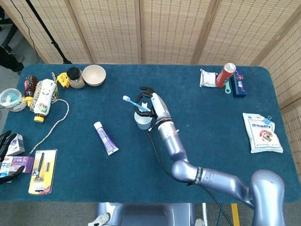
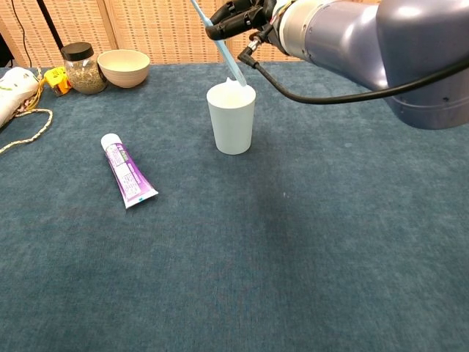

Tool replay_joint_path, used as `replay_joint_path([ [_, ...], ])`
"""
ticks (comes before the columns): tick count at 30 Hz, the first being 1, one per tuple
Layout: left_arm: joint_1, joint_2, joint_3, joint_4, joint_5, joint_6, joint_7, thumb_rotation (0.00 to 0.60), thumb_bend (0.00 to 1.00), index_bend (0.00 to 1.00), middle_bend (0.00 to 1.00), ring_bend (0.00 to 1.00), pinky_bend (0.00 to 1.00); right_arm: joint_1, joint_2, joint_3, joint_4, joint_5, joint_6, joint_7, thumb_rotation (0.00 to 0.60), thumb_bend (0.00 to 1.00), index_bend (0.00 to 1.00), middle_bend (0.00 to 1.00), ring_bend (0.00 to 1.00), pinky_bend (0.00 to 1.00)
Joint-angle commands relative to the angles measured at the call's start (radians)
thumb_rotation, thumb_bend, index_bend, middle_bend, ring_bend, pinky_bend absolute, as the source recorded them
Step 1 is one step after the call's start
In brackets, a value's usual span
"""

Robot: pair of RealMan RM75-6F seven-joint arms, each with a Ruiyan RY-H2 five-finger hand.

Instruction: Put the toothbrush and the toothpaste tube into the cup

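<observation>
Worktop point(image 2: 308, 257) in the foreground is seen as bare blue cloth, and on it, nearer than the cup, the toothpaste tube point(image 2: 127, 171) is found lying flat, cap end pointed away, well apart from the cup on its left side. Further back the cup point(image 2: 231, 117) is stood upright. Right above its rim the toothbrush point(image 2: 221, 45) is held slanted, its lower end dipped just at the cup's mouth, its long axis leaning up and away to the left. It is pinched between the fingers of the right robot hand point(image 1: 151, 104), which is poised over the far side of the cup. The drop looks nearly lined up: the handle needs only to be lowered and let go, it is judged. The left robot hand point(image 1: 6, 140) is glimpsed at the worktop's left edge; it is spread open. The tube lies nearer that side.
</observation>
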Motion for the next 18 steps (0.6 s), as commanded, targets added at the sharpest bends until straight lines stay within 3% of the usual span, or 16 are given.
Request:
replay_joint_path([
  [1, 0.002, -0.001, 0.001, -0.001, 0.003, 0.003, 0.002, 0.6, 0.23, 0.0, 0.0, 0.0, 0.0, 0.0, 0.0, -0.004, -0.005, 0.009, -0.007, 0.009, 0.6, 0.52, 0.64, 0.15, 0.0, 0.0],
  [14, 0.004, 0.0, 0.001, 0.005, 0.005, 0.008, -0.008, 0.6, 0.23, 0.0, 0.0, 0.0, 0.0, 0.011, -0.021, -0.026, 0.019, 0.025, -0.025, 0.031, 0.6, 0.52, 0.63, 0.15, 0.0, 0.0],
  [18, 0.004, 0.0, 0.001, 0.007, 0.006, 0.008, -0.012, 0.6, 0.22, 0.0, 0.0, 0.0, 0.0, -0.006, -0.02, -0.052, 0.034, -0.023, -0.071, 0.073, 0.6, 0.52, 0.56, 0.11, 0.0, 0.0],
])
